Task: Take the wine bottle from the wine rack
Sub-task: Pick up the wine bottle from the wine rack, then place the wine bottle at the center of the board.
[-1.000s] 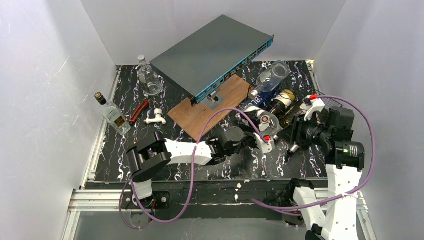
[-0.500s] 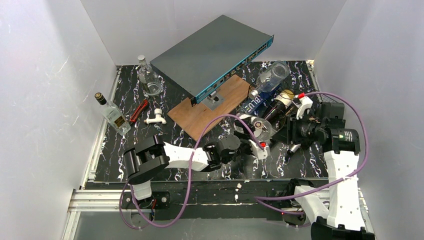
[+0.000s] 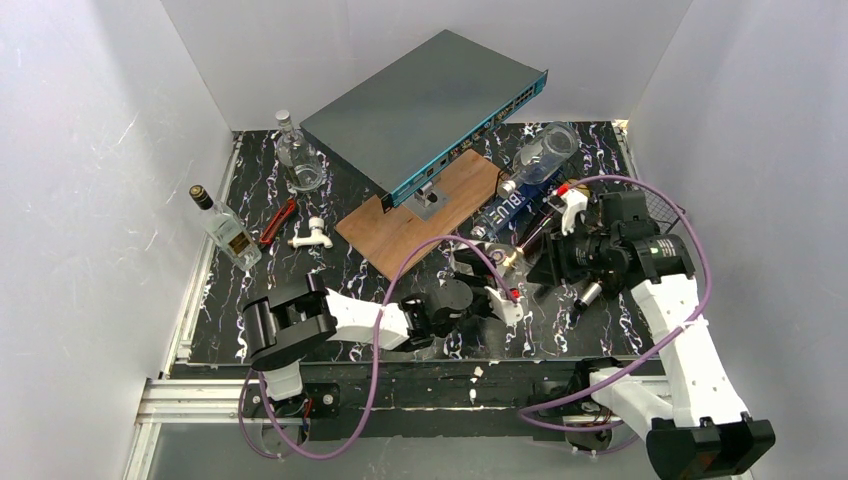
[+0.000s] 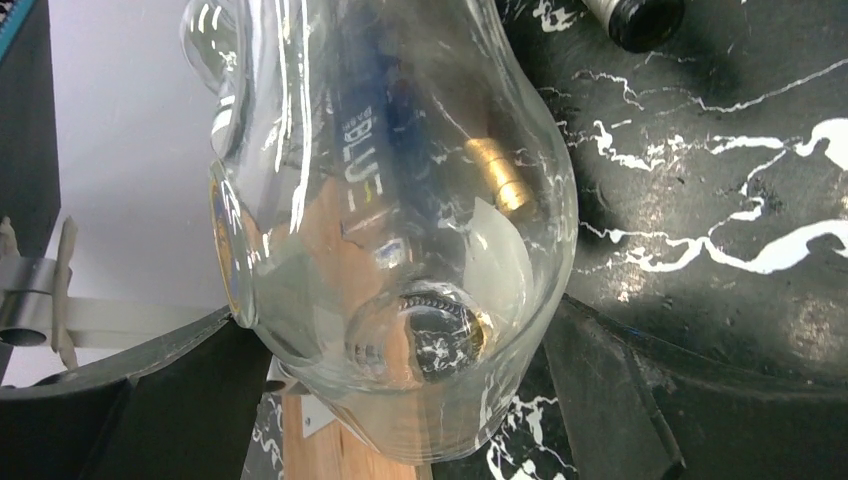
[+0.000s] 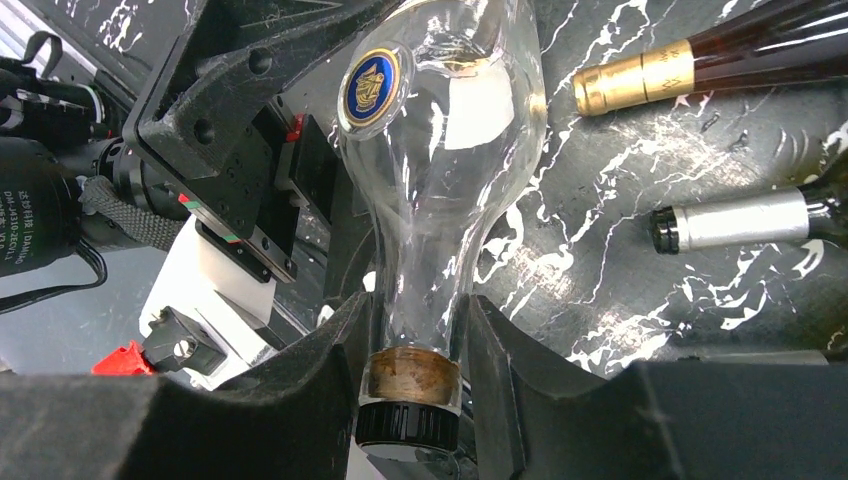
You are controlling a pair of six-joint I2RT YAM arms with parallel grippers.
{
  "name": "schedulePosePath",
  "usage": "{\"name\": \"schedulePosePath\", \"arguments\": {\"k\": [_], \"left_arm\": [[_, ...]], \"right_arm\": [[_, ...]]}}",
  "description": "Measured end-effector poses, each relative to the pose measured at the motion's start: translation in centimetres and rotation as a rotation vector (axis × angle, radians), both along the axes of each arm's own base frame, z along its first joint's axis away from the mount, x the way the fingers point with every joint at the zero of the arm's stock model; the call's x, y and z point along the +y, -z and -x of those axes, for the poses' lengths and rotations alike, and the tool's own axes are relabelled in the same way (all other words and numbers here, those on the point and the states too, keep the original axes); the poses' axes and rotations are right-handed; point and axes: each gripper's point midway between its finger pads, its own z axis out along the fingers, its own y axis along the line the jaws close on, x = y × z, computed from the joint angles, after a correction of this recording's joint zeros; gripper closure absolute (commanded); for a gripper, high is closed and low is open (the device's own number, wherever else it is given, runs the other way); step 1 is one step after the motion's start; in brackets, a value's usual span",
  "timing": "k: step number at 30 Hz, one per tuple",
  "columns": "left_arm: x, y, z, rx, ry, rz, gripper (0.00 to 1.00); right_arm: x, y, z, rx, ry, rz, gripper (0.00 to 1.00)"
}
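- While the overhead camera gives me only glints between the two arms, the right wrist camera shows the clear bottle [image 5: 440, 170] plainly: a bulb of glass with a blue-and-gold medallion [image 5: 372, 85] and a black cap [image 5: 408, 425].
- My right hand [image 5: 415, 370] is clamped on the neck, just above that cap.
- Only the left wrist camera shows me the bottle's round base, which faces the lens. The left hand [image 4: 398, 315] is spread wide, with its fingers [image 4: 150, 400] on either side of the bulb. I cannot tell whether they press on the glass.
- The bottle is held on its side, long axis running from hand to hand: base toward the left arm, neck toward the right.
- Past it, the right wrist view shows the tabletop [image 5: 560, 250] and two other bottle necks lying close by, one gold-topped [image 5: 640, 80] and one silver-topped [image 5: 740, 220].
- The tabletop is black with white veining, and white walls [image 3: 100, 150] box it in on three sides. Farther back, a wooden board [image 3: 400, 225] carries a tilted grey switch [image 3: 420, 100].
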Motion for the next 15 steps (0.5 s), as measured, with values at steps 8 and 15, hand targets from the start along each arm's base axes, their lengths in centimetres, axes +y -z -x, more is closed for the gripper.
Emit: {"name": "schedulePosePath", "arguments": {"k": [8, 15], "left_arm": [[1.8, 1.4, 0.4, 0.036, -0.031, -0.008, 0.04], [2.5, 2.5, 0.7, 0.078, -0.051, 0.008, 0.04]], "right_arm": [[1.6, 1.3, -0.1, 0.044, -0.067, 0.031, 0.99], [2.5, 1.9, -0.2, 0.071, -0.121, 0.091, 0.94]]}}
